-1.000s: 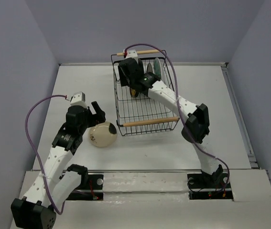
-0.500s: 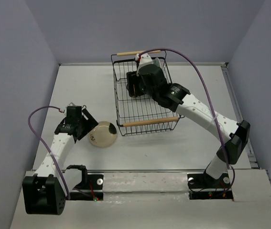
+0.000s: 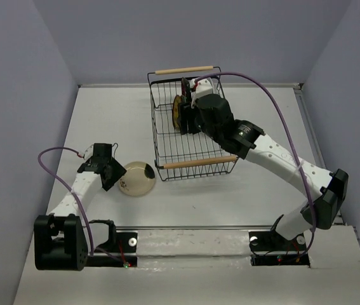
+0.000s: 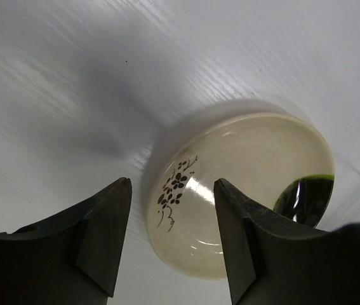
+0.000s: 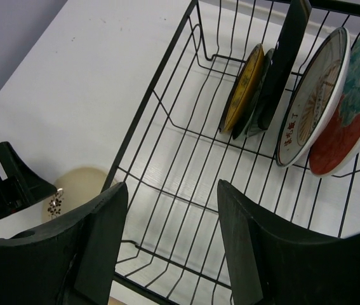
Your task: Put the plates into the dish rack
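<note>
One cream plate (image 4: 240, 190) lies on the counter (image 4: 72, 82) just ahead of the left jaws, which stand apart, so straddle its near rim squarely before closing; right jaws apart, empty, above the rack (image 3: 199, 162).

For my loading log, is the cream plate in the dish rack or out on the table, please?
Out: the cream plate rests on the table beside the dish rack, before the left gripper.

legible text: we read none | white-orange sunburst plate (image 5: 313, 95): we see red characters near its rim, too small to read
</note>
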You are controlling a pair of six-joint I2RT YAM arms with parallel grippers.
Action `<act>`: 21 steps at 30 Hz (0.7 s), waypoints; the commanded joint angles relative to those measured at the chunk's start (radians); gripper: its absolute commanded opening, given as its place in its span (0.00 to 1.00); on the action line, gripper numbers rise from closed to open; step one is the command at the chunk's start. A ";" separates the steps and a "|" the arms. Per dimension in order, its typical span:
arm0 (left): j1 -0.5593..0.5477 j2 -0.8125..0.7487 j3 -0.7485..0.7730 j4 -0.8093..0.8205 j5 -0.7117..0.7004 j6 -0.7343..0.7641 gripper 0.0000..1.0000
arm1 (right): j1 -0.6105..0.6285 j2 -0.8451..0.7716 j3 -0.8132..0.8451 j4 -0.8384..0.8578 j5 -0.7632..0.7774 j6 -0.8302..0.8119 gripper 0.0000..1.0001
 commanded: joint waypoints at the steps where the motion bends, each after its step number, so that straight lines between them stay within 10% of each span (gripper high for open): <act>1: 0.005 0.047 -0.025 0.047 -0.029 -0.022 0.65 | -0.002 -0.079 -0.022 0.092 0.017 -0.019 0.64; 9: 0.005 0.095 -0.065 0.123 -0.001 -0.030 0.42 | -0.002 -0.101 -0.062 0.111 0.017 -0.012 0.63; 14: 0.003 0.092 -0.132 0.221 0.074 -0.025 0.06 | -0.002 -0.108 -0.071 0.114 0.040 -0.017 0.63; 21: 0.021 -0.047 -0.123 0.241 0.083 0.018 0.05 | -0.002 -0.142 -0.063 0.106 0.016 -0.026 0.62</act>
